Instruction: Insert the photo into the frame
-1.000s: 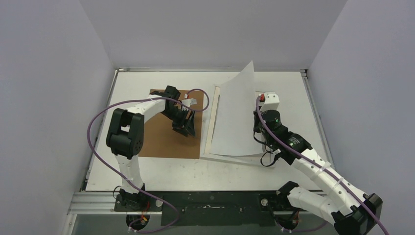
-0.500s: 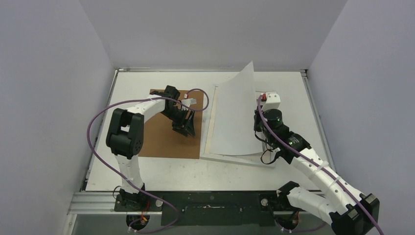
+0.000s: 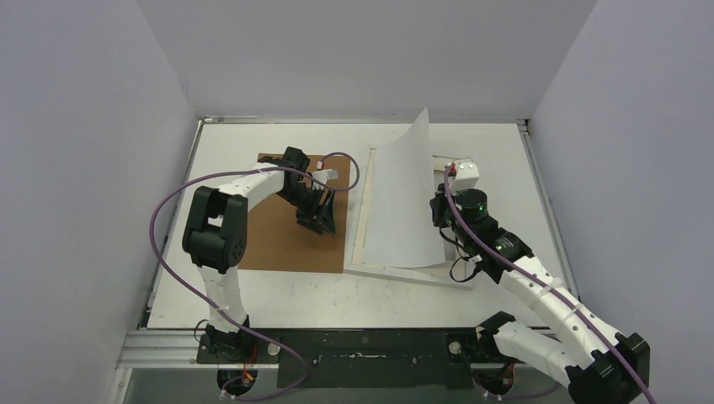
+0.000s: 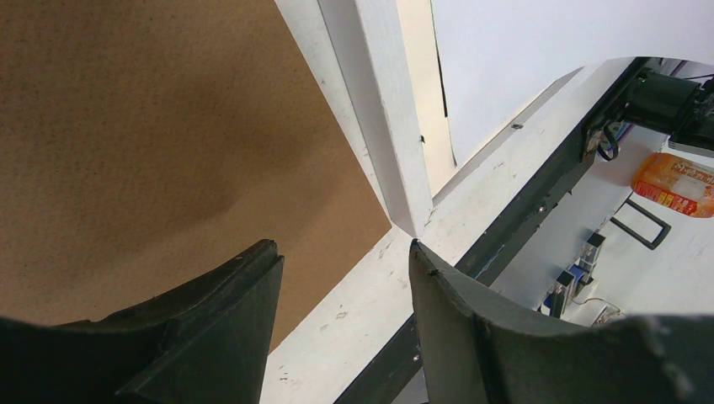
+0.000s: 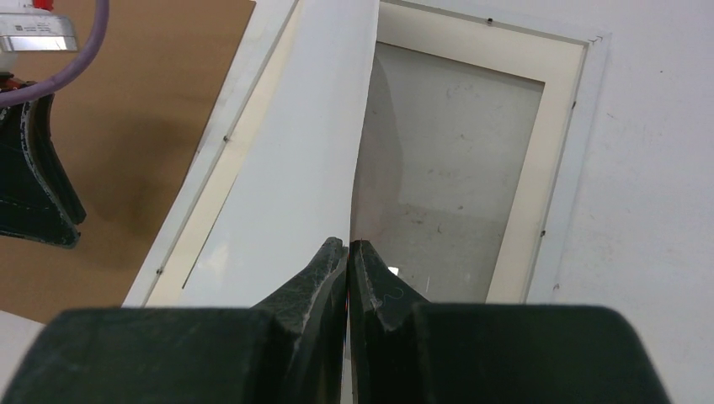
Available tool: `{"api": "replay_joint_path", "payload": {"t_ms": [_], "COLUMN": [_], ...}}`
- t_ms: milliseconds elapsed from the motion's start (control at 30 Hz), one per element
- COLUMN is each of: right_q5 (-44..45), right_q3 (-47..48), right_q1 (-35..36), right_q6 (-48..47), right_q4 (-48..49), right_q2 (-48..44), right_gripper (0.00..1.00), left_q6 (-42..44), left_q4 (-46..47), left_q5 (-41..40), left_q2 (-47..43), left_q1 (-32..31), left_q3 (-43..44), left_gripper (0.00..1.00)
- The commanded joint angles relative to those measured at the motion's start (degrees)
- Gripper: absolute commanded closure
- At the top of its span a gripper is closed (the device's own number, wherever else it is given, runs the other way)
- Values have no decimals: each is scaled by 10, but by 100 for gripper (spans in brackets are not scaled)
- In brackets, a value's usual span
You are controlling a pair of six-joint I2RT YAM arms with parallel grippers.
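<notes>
White side up, the photo point(image 3: 402, 202) curls above the frame point(image 3: 396, 271), its left part lying along the frame's left rail. My right claw point(image 5: 348, 245) is pinching the photo's raised edge over the frame's glass. My left claw point(image 4: 345, 252) hangs spread over the brown board point(image 3: 274, 240), just beside the frame.

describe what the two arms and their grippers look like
Both arms are built of white links joined by chunky black joints: the left arm and the right arm. A purple cable loops along each. The left gripper and right gripper have matte black, wedge-shaped fingers tapering to their tips. A green light glows on a black joint of the right arm.
</notes>
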Motion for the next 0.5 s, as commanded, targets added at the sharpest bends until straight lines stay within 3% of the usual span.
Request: {"api": "replay_joint_path", "payload": {"t_ms": [0,233,467], "right_q5": [-28,-58,-78], "right_q3": [-11,-4,-17], "right_q1": [-6,-6,-7], "right_q6": [-8,-44,-29], "right_q4": [50,59,70], "right_q2": [-22,-70,-57], "right_gripper": [95,95,95], "left_q6": [-2,-2,-4], "left_q4": [1,1,2], "left_q5": [11,10,11], "left_q2": [-20,-19,-21], "left_q1": [3,5,7], "left_q3": [27,26,27], "left_gripper": [45,45,45]}}
